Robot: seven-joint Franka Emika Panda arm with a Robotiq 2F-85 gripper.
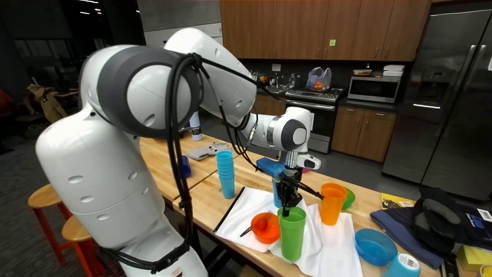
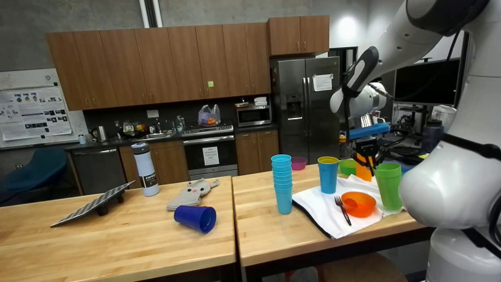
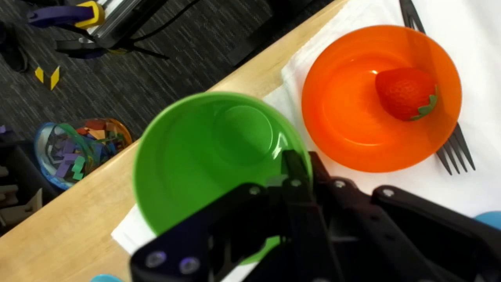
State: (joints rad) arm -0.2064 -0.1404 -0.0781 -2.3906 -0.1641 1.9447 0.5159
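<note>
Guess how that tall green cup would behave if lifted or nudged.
The green cup looks empty and plastic, so it is probably light and fairly stiff. Tall and narrower at its base, it might tip if pushed near the top. Because the gripper pinches it on one side only, it could tilt when lifted.

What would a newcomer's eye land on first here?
Likely the tall green plastic cup near the wooden table edge, its rim pinched by the black claw. Next, the round orange plastic bowl beside it, holding a red strawberry, then stacked light-blue plastic cups beside the white cloth.
</note>
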